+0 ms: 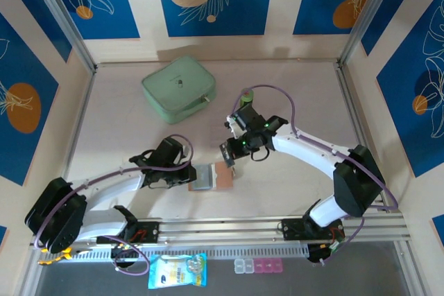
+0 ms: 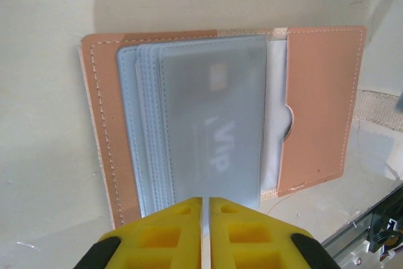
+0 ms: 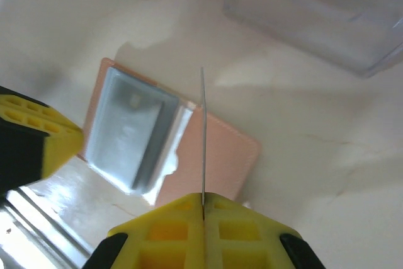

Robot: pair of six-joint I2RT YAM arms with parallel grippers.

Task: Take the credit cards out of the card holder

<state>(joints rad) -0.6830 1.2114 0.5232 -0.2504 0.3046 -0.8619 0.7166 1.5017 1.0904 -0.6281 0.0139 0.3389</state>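
While the card holder (image 1: 220,175) lies open and flat on the desk (image 1: 291,88), near the front edge and between the two arms, each end effector is busy with it.

The left end effector (image 2: 201,203) is at the near edge of the grey pockets (image 2: 208,124). Its yellow fingers (image 2: 157,234) are pressed almost together, with only a thin pale strip between them. It looks clamped on the edge of the pockets, so it grips the card holder (image 2: 321,105) at that side. Through the frosted top pocket a VIP card (image 2: 217,149) can be read, lying inside the pocket.

The right end effector (image 3: 203,200) is above the tan half of the card holder (image 3: 214,155). Its fingers are closed on a credit card (image 3: 203,130), which is seen only edge-on as a thin pale line standing upright from the fingertips. I cannot tell whether this card touches the leather below.

A clear plastic box (image 3: 315,11) is farther back on the desk, and a mint-green zip case (image 1: 178,88) lies well apart, toward the back left.
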